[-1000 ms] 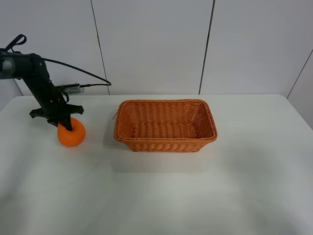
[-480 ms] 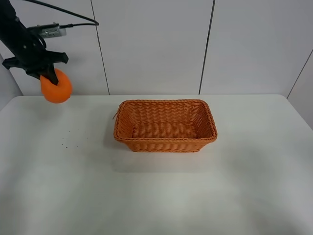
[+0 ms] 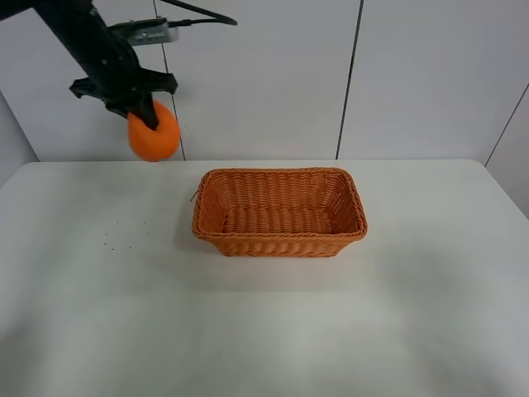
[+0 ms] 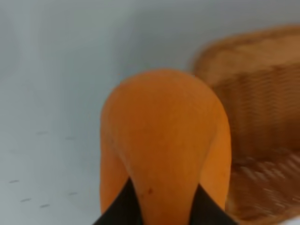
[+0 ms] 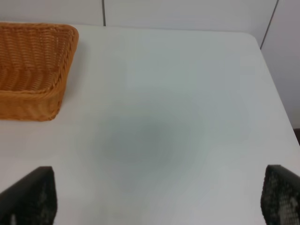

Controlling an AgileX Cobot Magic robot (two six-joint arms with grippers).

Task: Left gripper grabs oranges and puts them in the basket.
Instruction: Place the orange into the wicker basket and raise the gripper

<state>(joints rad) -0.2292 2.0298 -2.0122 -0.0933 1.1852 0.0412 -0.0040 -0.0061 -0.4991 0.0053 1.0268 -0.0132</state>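
Orange aloft: high above the white bench [image 3: 264,331], the left pincer [image 3: 145,114] holds a single orange [image 3: 155,139] clear of the surface. Its dark fingers are clamped across the top of the fruit, so the orange hangs below the claw.

The fruit is in the air to the left of the woven basket [image 3: 281,243] and not yet over its rim. That height looks chosen to carry it over the flared sides without clipping the wicker.

From the left wrist camera, the orange [image 4: 161,136] fills the middle of the picture, pinched between two black fingertips [image 4: 123,210]. The basket [image 4: 262,89] lies beyond it, blurred. The basket appears empty and stands near the middle of the bench.

The right pincer [image 5: 154,197] is idle, its fingers wide apart over bare bench [image 5: 178,93]. The corner of the basket [image 5: 33,61] sits at the edge of its view; the job belongs to the other arm.

What is left, on this evidence, is the traverse over the basket and the release.
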